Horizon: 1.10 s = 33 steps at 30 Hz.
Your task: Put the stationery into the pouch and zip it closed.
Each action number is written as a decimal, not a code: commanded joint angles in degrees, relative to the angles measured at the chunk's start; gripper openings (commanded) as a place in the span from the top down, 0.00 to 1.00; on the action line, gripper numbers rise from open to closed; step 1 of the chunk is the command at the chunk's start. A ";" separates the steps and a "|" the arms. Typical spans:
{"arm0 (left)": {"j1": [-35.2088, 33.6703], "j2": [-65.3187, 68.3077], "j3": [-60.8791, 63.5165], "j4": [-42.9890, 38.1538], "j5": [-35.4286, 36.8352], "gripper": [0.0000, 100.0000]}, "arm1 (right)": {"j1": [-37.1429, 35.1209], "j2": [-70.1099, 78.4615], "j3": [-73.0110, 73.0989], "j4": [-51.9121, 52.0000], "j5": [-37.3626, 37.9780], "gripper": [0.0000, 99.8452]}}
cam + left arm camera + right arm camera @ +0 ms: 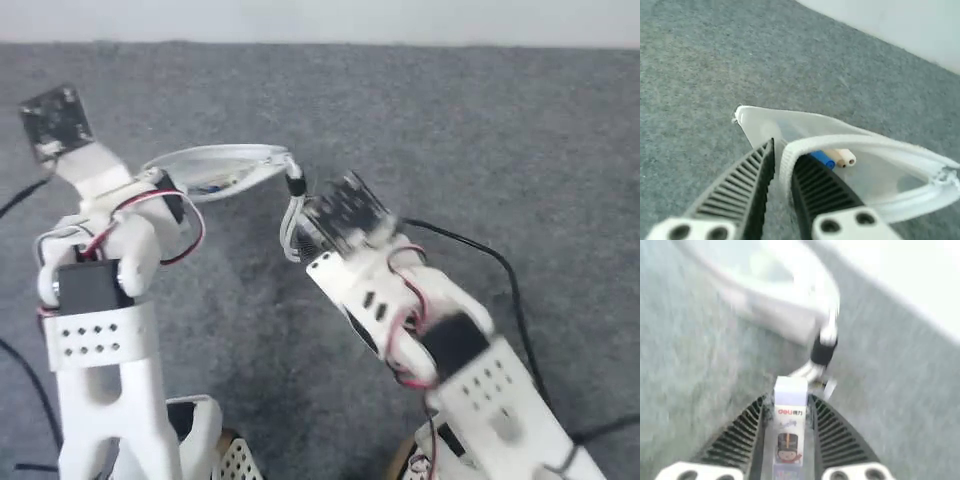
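The left jaws are nearly closed, pinching the near lip of the pouch (805,125) on its white zip tape, with one jaw seemingly inside the mouth and the other outside. The right jaws are closed on a small white block in a printed sleeve, probably an eraser (790,412). They grip it across its long sides, and its end pokes out past the tips. Just beyond that end hangs the black zip pull (824,347) at the pouch's corner, with the open mouth beside it. Inside the pouch lie a few pens (835,159), one blue and the others pale. The pouch looks thin, translucent and floppy. Its stiffer tape seems to keep the mouth open, so the tape is the place to hold it, as the left jaws do. The eraser looks light and firm, though its slick sleeve could slide under a loose pinch, so a hold on the broad faces suits it. The small pull will likely need a fine pinch. Below it all is the grey carpet (500,130).
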 commanded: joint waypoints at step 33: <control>7.82 -0.44 -3.30 1.58 -2.29 0.99 | -0.57 10.07 14.24 -69.49 -28.22 0.99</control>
